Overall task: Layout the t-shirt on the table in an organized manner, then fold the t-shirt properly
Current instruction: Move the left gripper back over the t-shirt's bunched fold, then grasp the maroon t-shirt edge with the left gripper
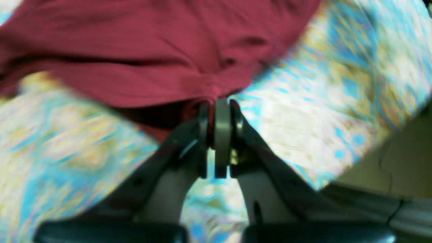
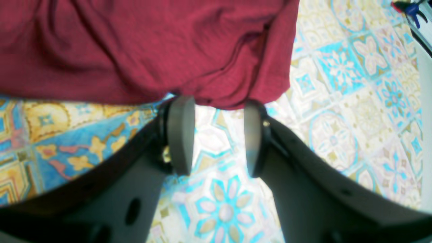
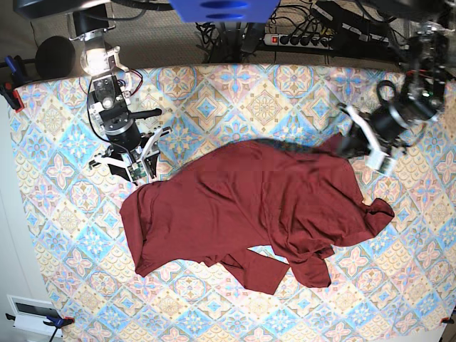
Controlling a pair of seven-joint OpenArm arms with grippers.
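The plain dark maroon knit t-shirt (image 3: pixel 256 214) lies rumpled across the middle of the pastel tile-patterned table (image 3: pixel 64 235). At the shirt's upper right edge, the left gripper (image 1: pixel 217 111) pinches a fold of its cloth. At its upper left corner, the right gripper (image 2: pixel 216 131) hangs parted, grasping nothing.

Maroon t-shirt (image 3: pixel 256 206), plain; table (image 3: pixel 64 214) blue-pink-cream tile pattern.

Rumpled maroon t-shirt (image 3: pixel 249 214) on tiled table (image 3: pixel 64 235), one edge seemingly lifted
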